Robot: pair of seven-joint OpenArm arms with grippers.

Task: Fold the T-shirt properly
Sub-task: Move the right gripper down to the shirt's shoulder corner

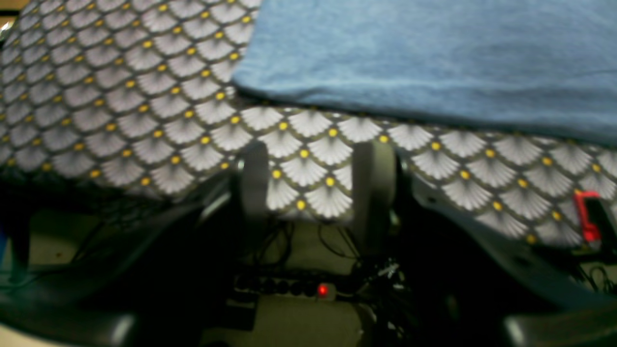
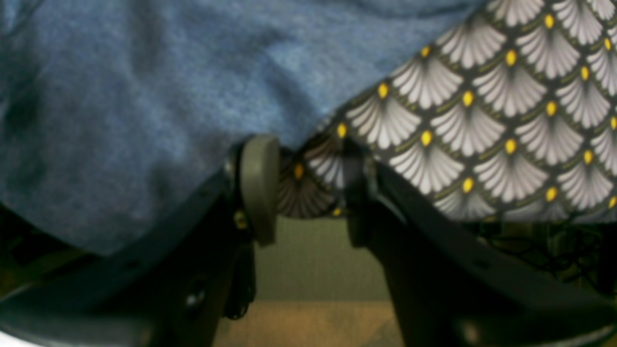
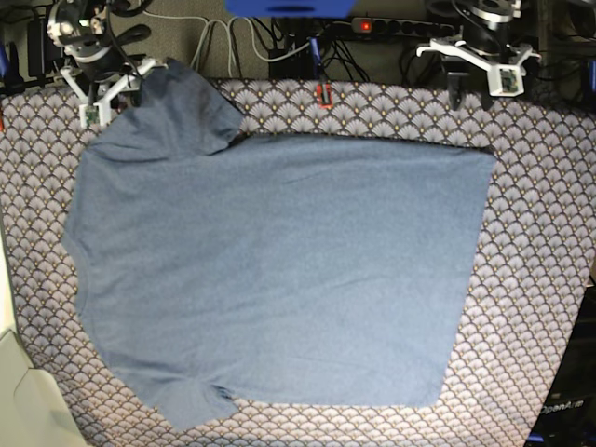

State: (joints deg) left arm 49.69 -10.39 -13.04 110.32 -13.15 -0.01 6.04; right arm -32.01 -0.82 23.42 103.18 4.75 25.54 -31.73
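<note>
**Q:** Broadly, what surface and surroundings appear?

**A:** Scallop-patterned tablecloth (image 3: pixel 540 279) covers the table; beyond its far edge lie cables (image 3: pixel 223 42) and a power strip (image 3: pixel 400 26) with a lit red switch. A small red clip (image 3: pixel 323 93) sits at that far edge.

**Q:** Where is the T-shirt relative to each gripper?

**A:** The T-shirt (image 3: pixel 279 279), slate-blue with its plain side up, lies spread flat across the cloth. The right gripper (image 2: pixel 308 183) stands at the far table edge, at the tip of one sleeve; in the right wrist view the blue fabric lies ahead of it and over its left finger (image 2: pixel 259 185), with bare cloth between the jaws. The left gripper (image 1: pixel 315 180) hangs at the far edge near the hem corner; the shirt's edge lies ahead of it, apart from its fingertips.

**Q:** State of the jaws?

**A:** Both stand parted. The left frames only tablecloth. The right has cloth in its gap; whether any fabric is caught cannot be told.

**Q:** Edges and free room?

**A:** Ahead of the left gripper, a strip of bare cloth separates it from the hem. Open cloth flanks the shirt beside the hem and along the near edge.
</note>
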